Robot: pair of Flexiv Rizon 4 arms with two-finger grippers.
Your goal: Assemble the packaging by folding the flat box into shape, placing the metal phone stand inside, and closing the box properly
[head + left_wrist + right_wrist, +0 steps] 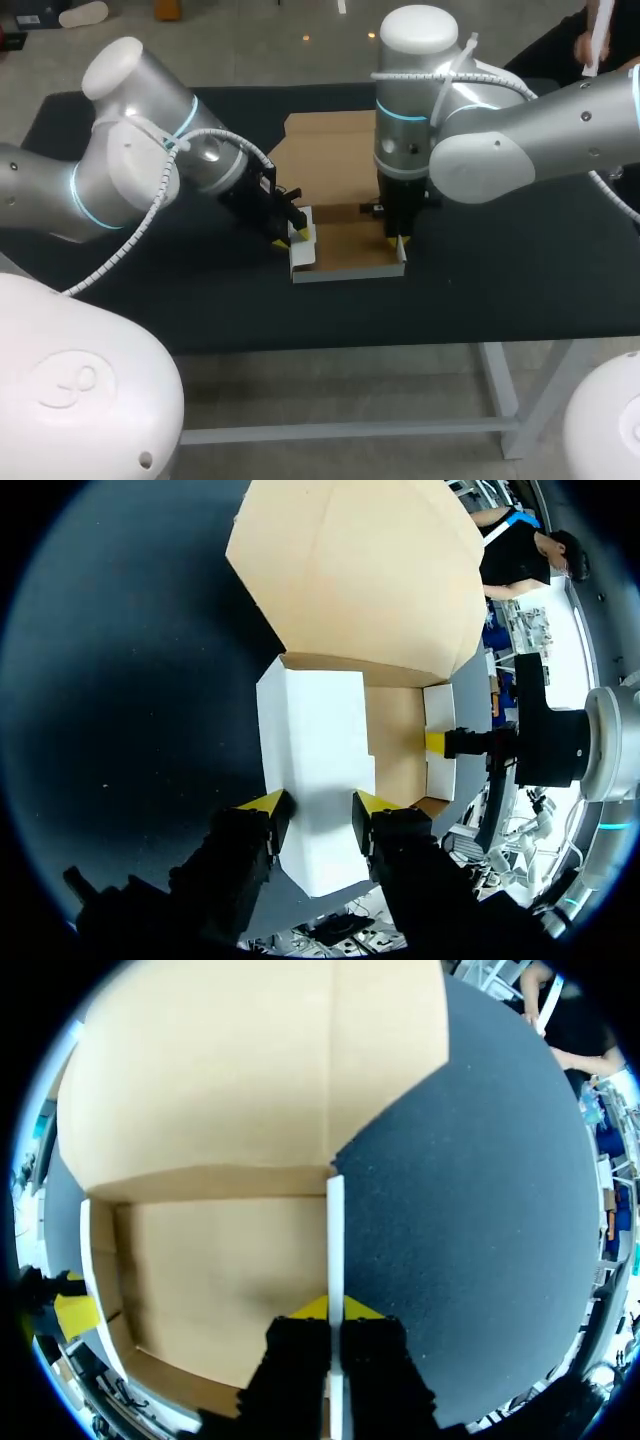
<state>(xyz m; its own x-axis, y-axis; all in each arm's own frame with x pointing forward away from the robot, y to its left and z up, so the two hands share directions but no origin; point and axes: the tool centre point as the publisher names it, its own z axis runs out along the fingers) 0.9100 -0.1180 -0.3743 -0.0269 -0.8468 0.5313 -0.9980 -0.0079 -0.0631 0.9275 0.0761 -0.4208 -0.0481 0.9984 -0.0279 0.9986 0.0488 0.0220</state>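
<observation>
The cardboard box [345, 245], brown inside and white outside, stands half folded in the middle of the black table [520, 270]. Its wide lid flap [330, 160] stands raised behind it. My left gripper [297, 232] is at the box's left side. In the left wrist view it [320, 805] stands open, its yellow tips over the white left side flap [315, 730], which leans in over the box floor. My right gripper [397, 243] is shut on the upright right wall [335, 1230], whose white edge runs between its fingers [335, 1310]. No metal phone stand is in view.
Bare black table lies to the left, right and front of the box. The table's front edge runs close below the box in the head view. My right arm's yellow tip [440, 742] shows across the box from the left gripper.
</observation>
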